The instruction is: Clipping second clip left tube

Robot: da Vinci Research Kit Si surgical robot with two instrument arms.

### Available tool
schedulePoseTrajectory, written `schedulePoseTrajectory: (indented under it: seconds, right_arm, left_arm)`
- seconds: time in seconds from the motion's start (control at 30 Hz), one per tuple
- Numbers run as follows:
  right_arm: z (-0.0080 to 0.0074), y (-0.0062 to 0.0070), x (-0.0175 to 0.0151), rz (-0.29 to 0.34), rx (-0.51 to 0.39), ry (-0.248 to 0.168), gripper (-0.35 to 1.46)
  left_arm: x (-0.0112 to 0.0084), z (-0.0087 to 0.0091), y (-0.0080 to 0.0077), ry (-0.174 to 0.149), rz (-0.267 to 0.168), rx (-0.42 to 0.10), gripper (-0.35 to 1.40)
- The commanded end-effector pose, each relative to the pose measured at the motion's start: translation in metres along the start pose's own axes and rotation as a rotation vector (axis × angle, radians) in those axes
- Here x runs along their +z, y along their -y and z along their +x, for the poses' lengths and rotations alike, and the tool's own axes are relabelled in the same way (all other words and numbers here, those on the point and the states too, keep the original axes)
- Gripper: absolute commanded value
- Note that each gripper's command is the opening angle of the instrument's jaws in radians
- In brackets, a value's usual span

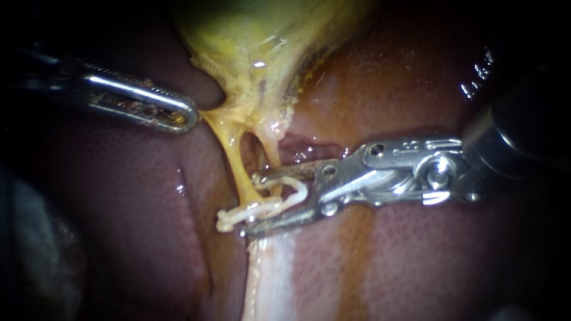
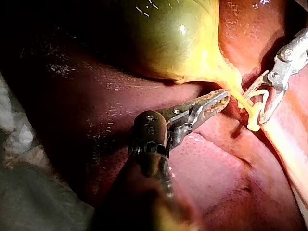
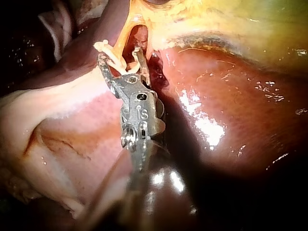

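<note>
Just below the gallbladder [image 1: 256, 41], whose yellow lower edge my left instrument [image 1: 189, 116] pinches with closed jaws, my right instrument [image 1: 253, 204] holds a white clip [image 1: 267, 207] between its half-parted jaws (both touch it) around the left tube [image 1: 233, 156].

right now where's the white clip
In the endoscope view, just left of centre: the white clip sits between the right instrument's jaws, around the lower end of the left tube, below the gallbladder.

No legible text, no readable labels
</note>
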Motion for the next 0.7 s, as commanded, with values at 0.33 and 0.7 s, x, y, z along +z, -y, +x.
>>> schedulePoseTrajectory:
  seconds: [0.33, 0.7]
  right_arm:
    - [0.0018, 0.0002, 0.0026, 0.045, 0.048, -0.09, 0.48]
    - [0.0027, 0.0025, 0.0027, 0.108, 0.048, -0.133, 0.49]
  left_arm:
    - [0.0002, 0.0, 0.0, -0.001, 0.001, 0.0, -0.35]
    - [0.0002, 0.0, 0.0, -0.002, 0.004, 0.0, -0.35]
